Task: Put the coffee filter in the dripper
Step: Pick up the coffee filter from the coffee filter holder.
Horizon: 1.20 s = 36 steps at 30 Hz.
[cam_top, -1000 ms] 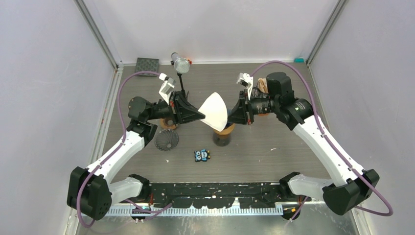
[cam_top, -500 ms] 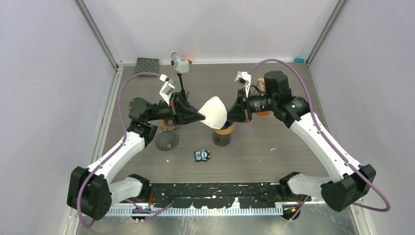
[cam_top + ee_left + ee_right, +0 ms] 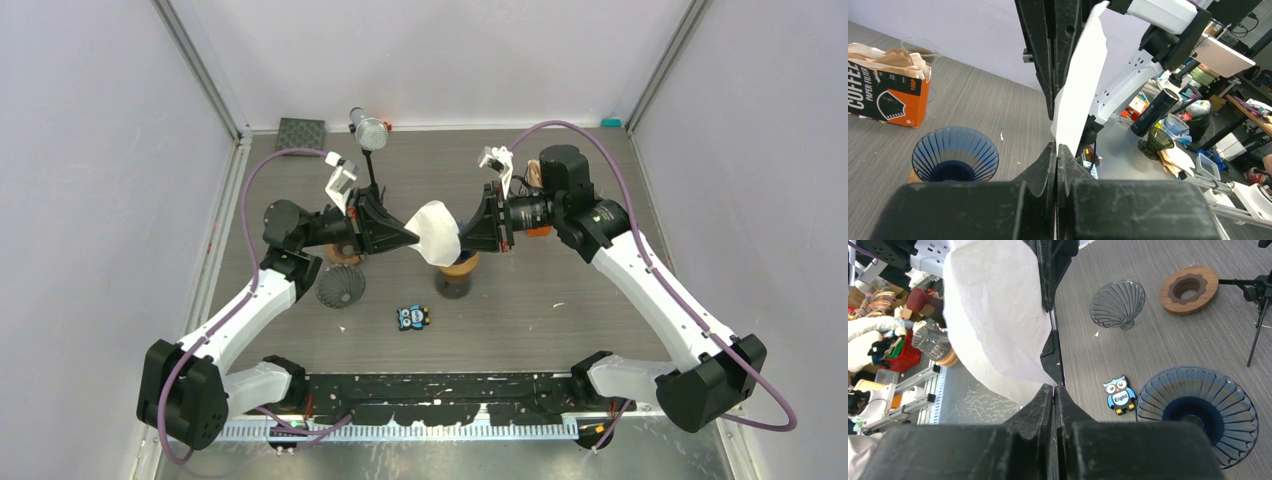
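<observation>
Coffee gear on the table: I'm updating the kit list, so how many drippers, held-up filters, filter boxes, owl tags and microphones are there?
Drippers: 2 (blue dripper, clear dripper)
Held-up filters: 1 (paper filter)
Boxes: 1 (filter box)
Tags: 1 (owl tag)
Microphones: 1 (microphone)
Total: 6

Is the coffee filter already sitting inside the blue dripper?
No, the white coffee filter is up in the air, and the dripper below it shows bare ribbed walls with nothing inside.
</observation>
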{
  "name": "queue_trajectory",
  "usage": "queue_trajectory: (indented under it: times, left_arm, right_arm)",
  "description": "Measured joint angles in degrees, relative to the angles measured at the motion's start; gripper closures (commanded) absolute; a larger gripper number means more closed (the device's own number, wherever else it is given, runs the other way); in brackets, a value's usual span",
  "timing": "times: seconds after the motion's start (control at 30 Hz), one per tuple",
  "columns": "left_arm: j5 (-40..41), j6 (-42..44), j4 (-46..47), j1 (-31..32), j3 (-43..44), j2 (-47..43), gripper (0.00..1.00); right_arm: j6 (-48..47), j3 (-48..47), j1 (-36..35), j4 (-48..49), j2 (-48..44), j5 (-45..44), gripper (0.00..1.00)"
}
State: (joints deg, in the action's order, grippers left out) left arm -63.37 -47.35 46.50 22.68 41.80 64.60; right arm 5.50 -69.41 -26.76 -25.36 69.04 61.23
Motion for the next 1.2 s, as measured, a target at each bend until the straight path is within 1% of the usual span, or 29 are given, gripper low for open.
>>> queue_trajectory:
  times: [0.4,0.9,1.2]
  left_arm:
    - [2.14,0.00,0.00,-0.63,0.00,0.02,1.00]
    - [2.38,0.00,0.00,-0.63,0.00,0.50,1.00]
    - [2.36,-0.17,-0.02,-0.63,0.00,0.72,1.00]
  right_arm:
    - [-3.89,1.49,1.40,-1.88,-4.68,0.17,0.89]
    - [-1.84,1.49,1.38,-0.57,-2.69,-0.92,0.90]
    - [-0.59,1.49,1.38,0.07,-0.44,-2.19,0.79]
